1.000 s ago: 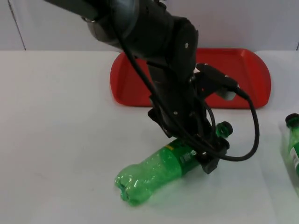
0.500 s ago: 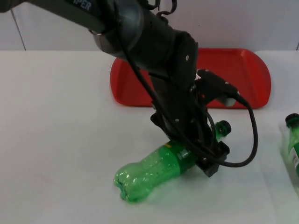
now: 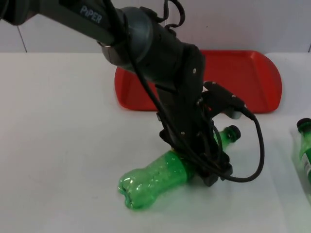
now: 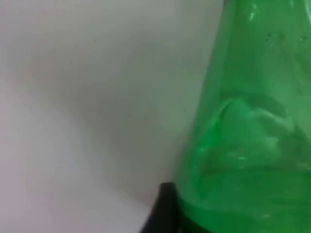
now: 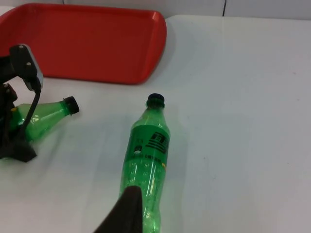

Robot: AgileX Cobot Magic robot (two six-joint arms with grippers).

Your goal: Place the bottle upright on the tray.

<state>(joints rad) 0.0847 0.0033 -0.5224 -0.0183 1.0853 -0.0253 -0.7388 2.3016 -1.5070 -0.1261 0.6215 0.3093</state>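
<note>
The left gripper is down on the table, its fingers closing around the upper body of a green bottle that lies on its side with its black cap pointing toward the red tray. In the left wrist view the clear green plastic sits right against a black fingertip, and the bottle looks empty. The tray holds nothing. A second green bottle lies on its side well to the right, its green label unreadable. The arm's casing reads "PiPER". The right arm waits over that second bottle; whether its gripper is open cannot be told.
</note>
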